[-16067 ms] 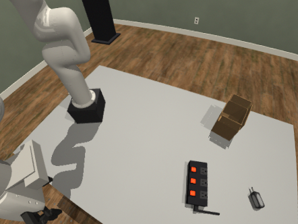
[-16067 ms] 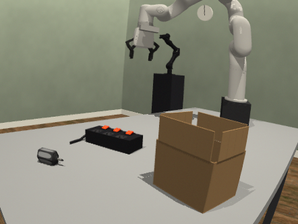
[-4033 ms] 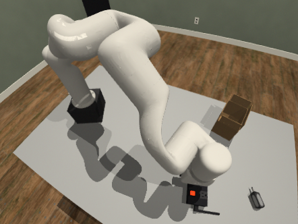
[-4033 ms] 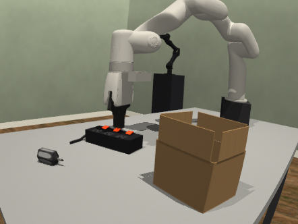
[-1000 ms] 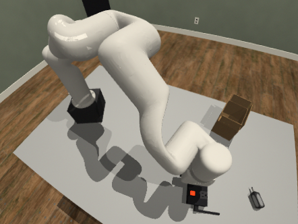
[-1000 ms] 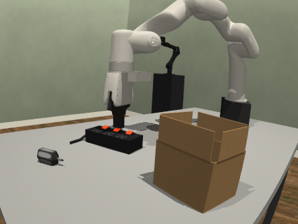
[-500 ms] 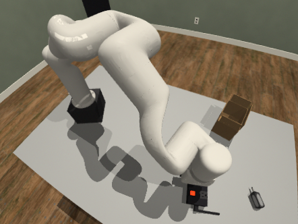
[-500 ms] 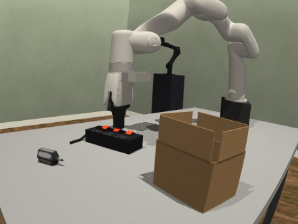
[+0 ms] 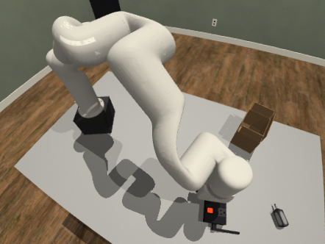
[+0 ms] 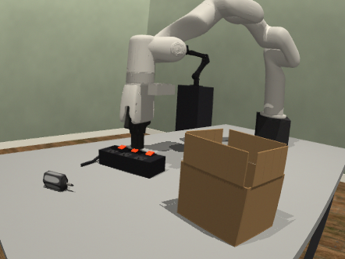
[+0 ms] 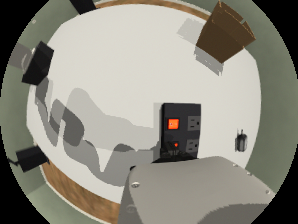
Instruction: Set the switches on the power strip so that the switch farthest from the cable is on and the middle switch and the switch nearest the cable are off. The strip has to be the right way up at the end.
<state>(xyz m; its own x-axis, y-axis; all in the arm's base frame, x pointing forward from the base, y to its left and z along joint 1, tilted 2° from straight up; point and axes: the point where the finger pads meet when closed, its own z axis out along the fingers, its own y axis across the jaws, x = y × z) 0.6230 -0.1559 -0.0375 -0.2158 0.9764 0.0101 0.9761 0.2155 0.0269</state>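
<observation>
While its fingers are pressed together on nothing, the gripper (image 10: 135, 145) touches the middle switch (image 10: 134, 150) of the flat-lying power strip (image 10: 133, 161).

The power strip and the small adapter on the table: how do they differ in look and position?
The power strip is a long black block with three orange switches on top; the adapter is small, rounded and dark grey, with no switches.
The shut gripper stands over the strip's middle switch; the adapter lies apart from the arm.
A cable leaves the strip's end; the adapter shows only short prongs.
Both rest on the grey table.
</observation>
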